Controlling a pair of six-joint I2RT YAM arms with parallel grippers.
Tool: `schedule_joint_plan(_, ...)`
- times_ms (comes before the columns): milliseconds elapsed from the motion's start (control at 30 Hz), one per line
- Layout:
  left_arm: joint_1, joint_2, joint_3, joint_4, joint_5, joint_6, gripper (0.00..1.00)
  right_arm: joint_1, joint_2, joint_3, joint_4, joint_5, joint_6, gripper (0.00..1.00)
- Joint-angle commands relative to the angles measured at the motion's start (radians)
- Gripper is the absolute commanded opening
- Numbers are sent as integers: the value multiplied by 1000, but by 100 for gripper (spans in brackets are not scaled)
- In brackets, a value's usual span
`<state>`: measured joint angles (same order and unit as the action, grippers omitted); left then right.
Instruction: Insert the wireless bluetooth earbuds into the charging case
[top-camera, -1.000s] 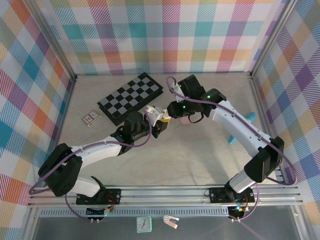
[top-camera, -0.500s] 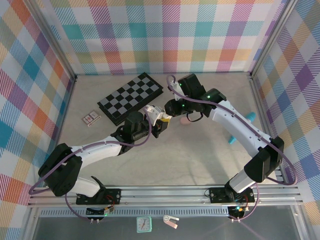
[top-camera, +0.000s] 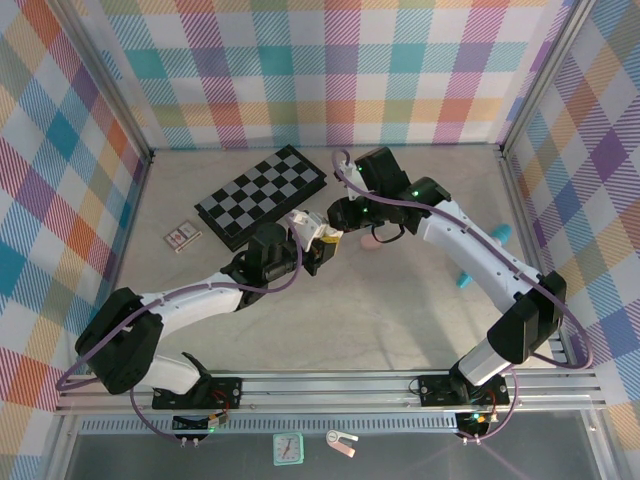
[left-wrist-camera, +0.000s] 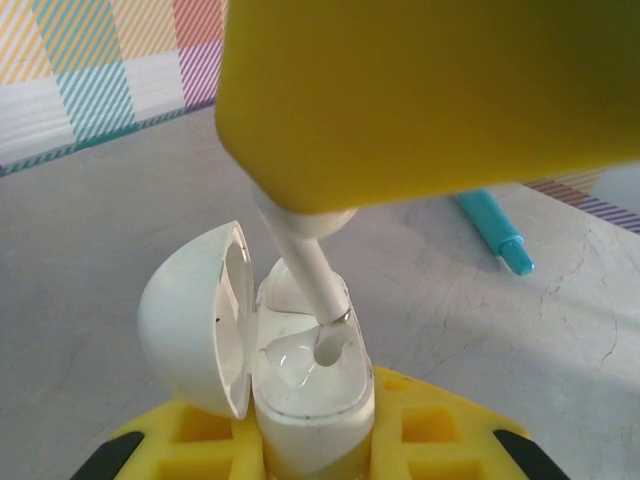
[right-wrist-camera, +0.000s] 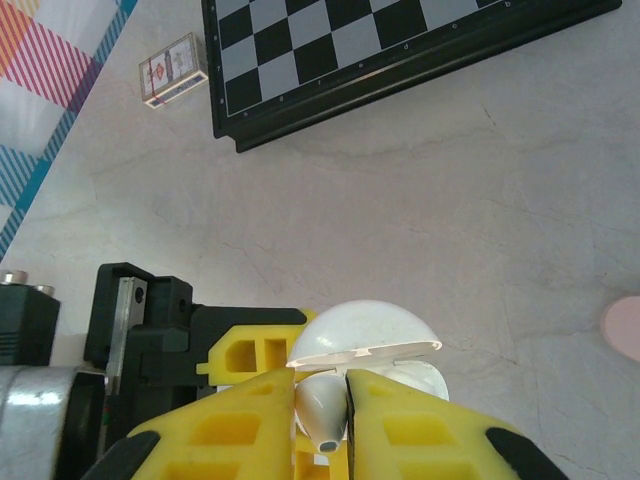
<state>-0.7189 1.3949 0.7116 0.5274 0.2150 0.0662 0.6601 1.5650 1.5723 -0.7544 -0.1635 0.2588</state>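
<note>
The white charging case (left-wrist-camera: 312, 400) stands upright between the yellow fingers of my left gripper (left-wrist-camera: 310, 445), which is shut on it. Its domed lid (left-wrist-camera: 190, 320) hangs open to the left. Directly above the case, my right gripper (right-wrist-camera: 322, 425) is shut on a white earbud (right-wrist-camera: 325, 410). The earbud's stem (left-wrist-camera: 305, 262) slants down with its tip at the rim of a socket in the case. From above, both grippers (top-camera: 318, 245) (top-camera: 338, 222) meet at the case (top-camera: 305, 222) in the middle of the table.
A folded chessboard (top-camera: 260, 195) lies at the back left, with a small card box (top-camera: 182, 236) beside it. A pink object (right-wrist-camera: 625, 325) lies just right of the grippers. A teal cylinder (left-wrist-camera: 490, 225) rests further right, near the right wall.
My right gripper has edged slightly left and closer over the case with the earbud. The left arm and the case have stayed still.
</note>
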Motion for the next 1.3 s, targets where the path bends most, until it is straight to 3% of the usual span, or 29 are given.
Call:
schedule_joint_plan(0, -10, -38, 21, 26, -6, -18, 0, -8, 15, -15, 15, -23, 13, 19)
schedule_joint_plan(1267, -11, -42, 25, 55, -46, -66, 0, -10, -25, -74, -26, -85, 21, 19)
